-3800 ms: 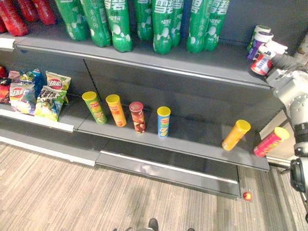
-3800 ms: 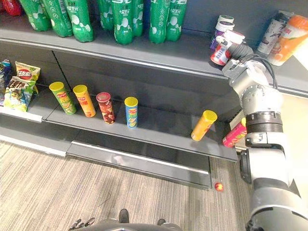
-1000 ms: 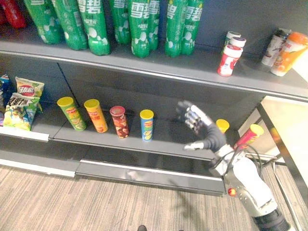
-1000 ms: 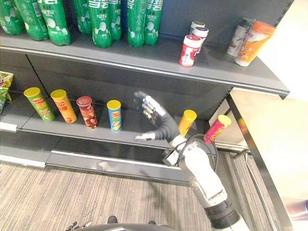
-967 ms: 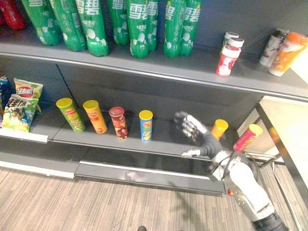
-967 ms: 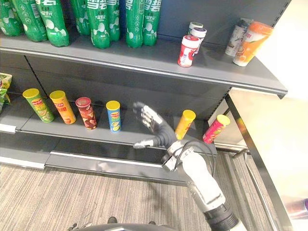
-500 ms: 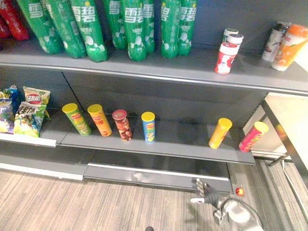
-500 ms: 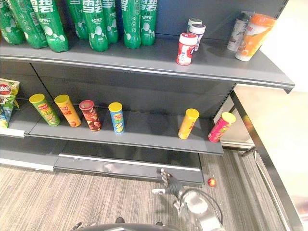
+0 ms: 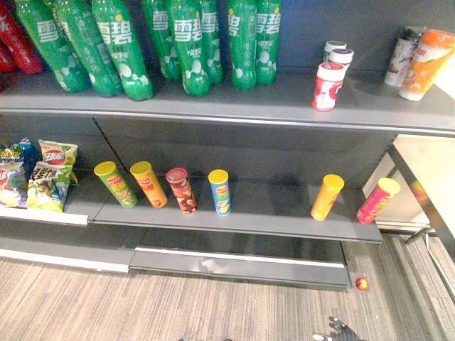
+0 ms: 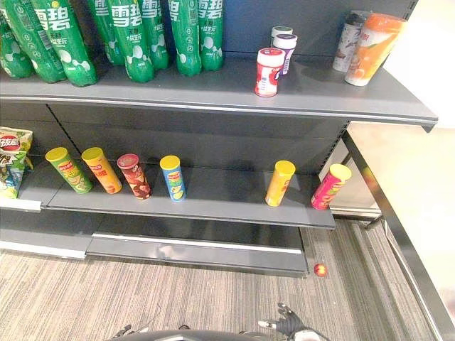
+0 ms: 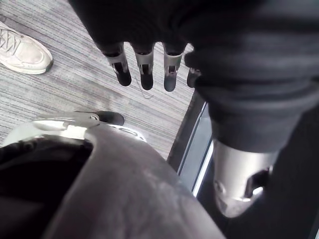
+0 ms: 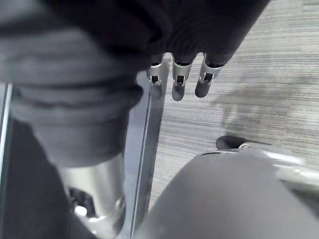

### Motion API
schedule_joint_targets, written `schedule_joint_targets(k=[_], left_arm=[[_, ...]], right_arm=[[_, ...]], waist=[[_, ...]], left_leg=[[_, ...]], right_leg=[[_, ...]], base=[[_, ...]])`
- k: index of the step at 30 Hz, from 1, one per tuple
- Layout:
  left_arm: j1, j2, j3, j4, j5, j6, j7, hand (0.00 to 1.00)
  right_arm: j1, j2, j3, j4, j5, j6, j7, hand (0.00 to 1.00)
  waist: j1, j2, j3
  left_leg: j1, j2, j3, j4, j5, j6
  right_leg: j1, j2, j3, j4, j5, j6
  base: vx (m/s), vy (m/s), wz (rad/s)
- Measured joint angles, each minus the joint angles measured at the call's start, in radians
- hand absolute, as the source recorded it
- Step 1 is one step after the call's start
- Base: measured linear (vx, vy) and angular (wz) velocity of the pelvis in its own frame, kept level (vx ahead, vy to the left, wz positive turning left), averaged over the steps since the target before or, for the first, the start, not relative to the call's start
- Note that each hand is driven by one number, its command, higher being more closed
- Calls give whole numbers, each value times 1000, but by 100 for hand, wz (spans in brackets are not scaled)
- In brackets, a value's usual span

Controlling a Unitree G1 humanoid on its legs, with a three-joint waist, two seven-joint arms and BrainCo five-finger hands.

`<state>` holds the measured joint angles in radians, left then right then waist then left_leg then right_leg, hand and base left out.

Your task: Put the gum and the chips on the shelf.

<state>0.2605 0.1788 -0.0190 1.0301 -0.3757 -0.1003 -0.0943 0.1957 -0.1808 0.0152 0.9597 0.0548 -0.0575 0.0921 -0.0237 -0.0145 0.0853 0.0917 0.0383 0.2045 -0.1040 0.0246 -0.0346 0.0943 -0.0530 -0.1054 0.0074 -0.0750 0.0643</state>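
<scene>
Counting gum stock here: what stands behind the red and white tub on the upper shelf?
Two more: a purple-banded tub and a further tub beyond it. The red and white tub hides part of their lower bodies.

A dark grey shelving unit [image 10: 213, 142] is seen against a dark blue-grey back panel [image 9: 320, 21]. 2 shelves are shown, an upper shelf [image 9: 284, 99] and a lower shelf [image 9: 274, 209], with a low base ledge [image 9: 234, 259] beneath. The floor [image 9: 142, 305] is covered in grey striped carpet. Past the unit's right end a pale, brightly lit surface [image 10: 412, 177] is seen, edged by a dark metal rail [image 9: 425, 202].
</scene>
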Motion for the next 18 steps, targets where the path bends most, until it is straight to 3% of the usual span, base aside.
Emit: schedule_joint_targets(k=[7,12,15,18], left_arm=[[1,-14,28,-5,-15,-1,-1,0],[2,-20,48,-5,-15,-7,-3,0],[-5,-21,49,-6,-15,-17,-26,0],[-19,-26,45,-4,-15,-19,-35,0]], right_arm=[[12,6,-73,30,-13,-21,-19,0],[15,43,-132,53,77,-15,2,0],[12,54,-179,76,123,-15,-8,0],[26,64,-254,90,158,-18,-22,0]], waist=[[-2,1,28],[-3,-7,40],[-4,-11,59],[-5,7,96]], left_leg=[[23,-13,0,0,-7,7],[34,-25,11,5,-24,23],[10,-38,33,100,-83,38],[-43,-26,60,251,-174,66]], right_leg=[[17,-13,-1,14,-13,11],[12,-28,10,49,-38,24],[-28,-57,33,144,-79,44],[-65,-75,45,254,-87,70]], base=[[1,17,1],[20,47,-5],[60,92,-14],[17,98,-33]])
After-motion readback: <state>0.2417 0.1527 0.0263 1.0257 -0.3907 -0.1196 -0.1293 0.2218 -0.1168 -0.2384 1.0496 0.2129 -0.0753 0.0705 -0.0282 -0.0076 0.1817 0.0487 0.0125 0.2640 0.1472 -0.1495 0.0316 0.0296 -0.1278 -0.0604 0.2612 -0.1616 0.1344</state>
